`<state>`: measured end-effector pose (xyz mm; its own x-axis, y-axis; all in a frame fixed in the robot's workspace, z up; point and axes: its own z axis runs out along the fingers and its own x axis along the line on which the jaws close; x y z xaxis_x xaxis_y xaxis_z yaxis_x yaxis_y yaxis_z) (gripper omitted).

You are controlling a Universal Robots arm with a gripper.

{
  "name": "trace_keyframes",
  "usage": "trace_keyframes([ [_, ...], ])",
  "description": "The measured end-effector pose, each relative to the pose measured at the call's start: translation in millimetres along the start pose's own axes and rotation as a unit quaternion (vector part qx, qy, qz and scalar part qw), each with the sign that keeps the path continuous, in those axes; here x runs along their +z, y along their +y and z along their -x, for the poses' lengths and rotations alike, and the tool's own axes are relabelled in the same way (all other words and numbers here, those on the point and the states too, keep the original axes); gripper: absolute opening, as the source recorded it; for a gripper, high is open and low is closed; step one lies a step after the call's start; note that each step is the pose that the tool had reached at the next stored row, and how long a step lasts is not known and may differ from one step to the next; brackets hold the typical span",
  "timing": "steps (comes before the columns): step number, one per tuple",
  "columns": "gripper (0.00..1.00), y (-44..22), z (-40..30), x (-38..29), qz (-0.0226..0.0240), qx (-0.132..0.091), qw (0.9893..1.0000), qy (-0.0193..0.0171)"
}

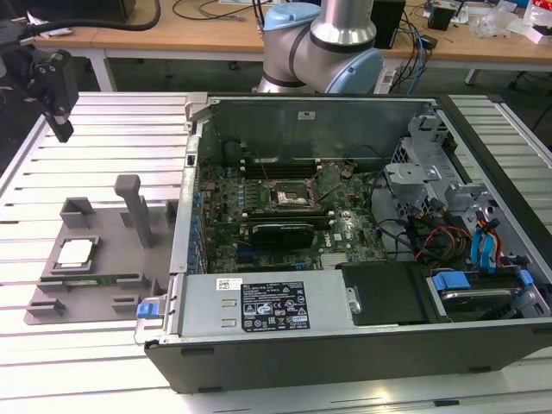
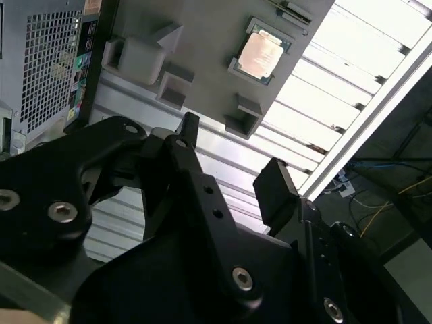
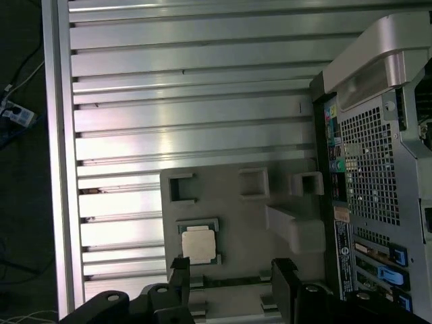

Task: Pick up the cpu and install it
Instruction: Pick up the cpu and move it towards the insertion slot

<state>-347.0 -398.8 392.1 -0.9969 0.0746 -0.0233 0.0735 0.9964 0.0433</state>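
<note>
Fingers of the black gripper stood wide apart, gripping nothing and touching nothing. The gripper hung above the slatted aluminium table, well clear of the cpu. The small square cpu with pale silvery top lay flat in a shallow recess of the grey plastic fixture plate, on the exterior view's left of the open black computer case. Bare slats lay around the plate's outer edges. A tall grey upright post stood between cpu and case, with low blocks along the plate's rim. The dark socket frame sat on the motherboard inside the case.
</note>
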Motion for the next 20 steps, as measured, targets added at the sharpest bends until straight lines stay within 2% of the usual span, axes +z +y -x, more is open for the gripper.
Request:
trace_keyframes([
  [1,0.6,-0.1,-0.9,0.0,-0.0067,-0.005,1.0,-0.0003],
  [2,0.6,-0.2,-1.7,-0.1,-0.0107,-0.01,0.9999,-0.0004],
  [3,0.6,-0.3,-3.3,0.0,-0.0124,-0.02,0.9997,-0.0003],
  [6,0.6,-0.7,-6.0,0.6,-0.0118,-0.044,0.999,0.0004],
  [20,0.6,-1.7,-6.3,14.1,-0.0118,-0.044,0.999,0.0005],
])
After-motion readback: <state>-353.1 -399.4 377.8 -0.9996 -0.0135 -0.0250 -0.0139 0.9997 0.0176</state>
